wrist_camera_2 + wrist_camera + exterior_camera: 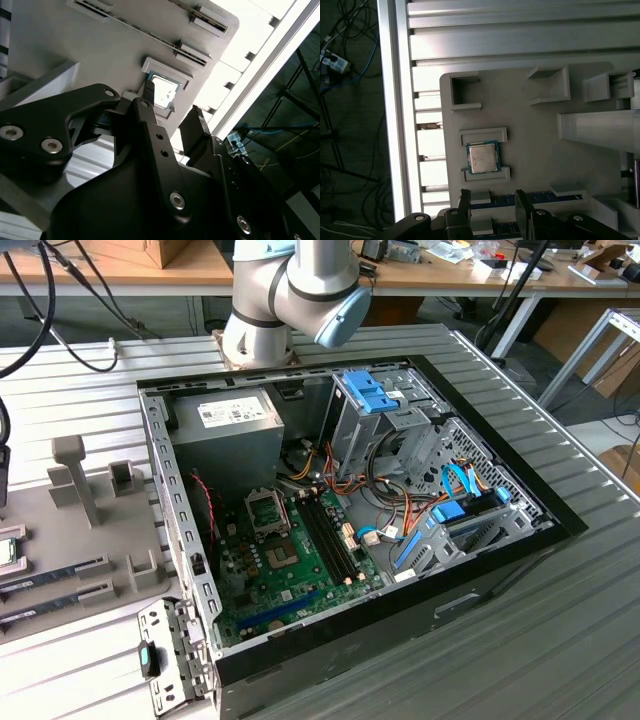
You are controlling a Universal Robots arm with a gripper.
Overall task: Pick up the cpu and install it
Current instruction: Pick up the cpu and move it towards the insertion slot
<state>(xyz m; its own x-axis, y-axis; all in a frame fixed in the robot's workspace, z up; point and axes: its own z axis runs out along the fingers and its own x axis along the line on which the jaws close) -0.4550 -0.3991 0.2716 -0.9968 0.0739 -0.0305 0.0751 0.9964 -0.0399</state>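
The cpu (482, 157), a small square chip with a silvery lid and green rim, lies flat in its holder on the grey tray (535, 150). In the second wrist view the cpu (164, 92) shows between the two fingertips. My gripper (493, 200) hangs above the tray, apart from the chip, and is open with nothing between its black fingers (197, 122). In the exterior view the cpu (5, 552) sits at the far left edge, well away from the open computer case (330, 530). The board's empty socket (268, 510) stands open inside the case.
Long memory sticks (145, 32) rest in slots on the tray beside the chip. Raised grey fixtures (78, 475) stand on the tray. The case holds a power supply (225, 435), drive cages (385, 405) and loose cables. The table's edge rail (395, 110) runs near the tray.
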